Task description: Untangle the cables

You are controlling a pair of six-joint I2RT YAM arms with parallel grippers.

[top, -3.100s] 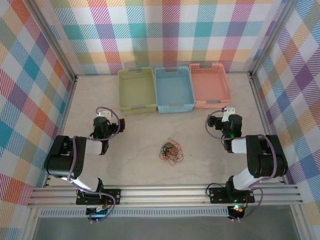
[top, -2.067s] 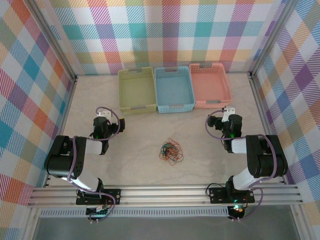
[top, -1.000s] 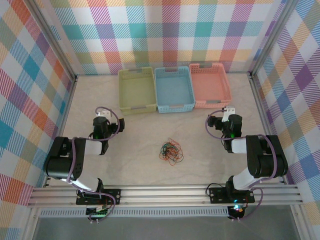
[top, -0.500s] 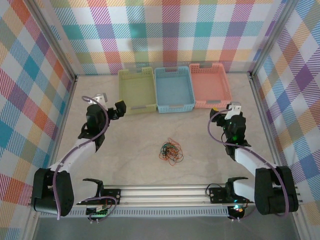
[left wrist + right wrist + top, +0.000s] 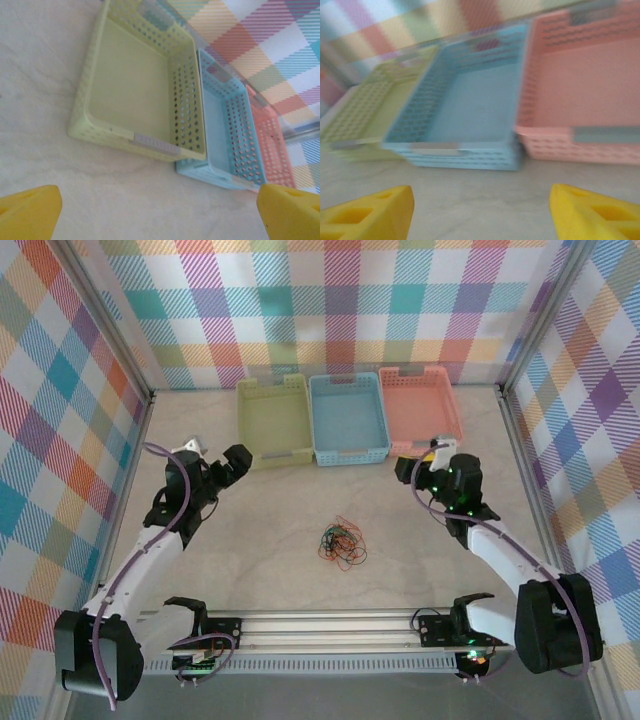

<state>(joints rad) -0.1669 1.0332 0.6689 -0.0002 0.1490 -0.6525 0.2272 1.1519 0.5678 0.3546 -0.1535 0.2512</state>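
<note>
The top external camera sits high behind the arm bases, looking down across the whole desk [image 5: 290, 510] to the plaid back wall [image 5: 340, 300]. The left wrist camera, tilted, peers past the left end effector [image 5: 160, 212] at the green basket [image 5: 135, 85] close by, blue basket [image 5: 220, 125] and pink basket [image 5: 270, 145] beyond. The right wrist camera, low behind the right end effector [image 5: 481, 210], faces the same three baskets, blurred. All views share that row.

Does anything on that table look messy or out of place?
Only the cables: thin orange, black and green wires lie knotted in one small heap on the table. The three baskets behind stand in a neat row, nothing spilled.
</note>
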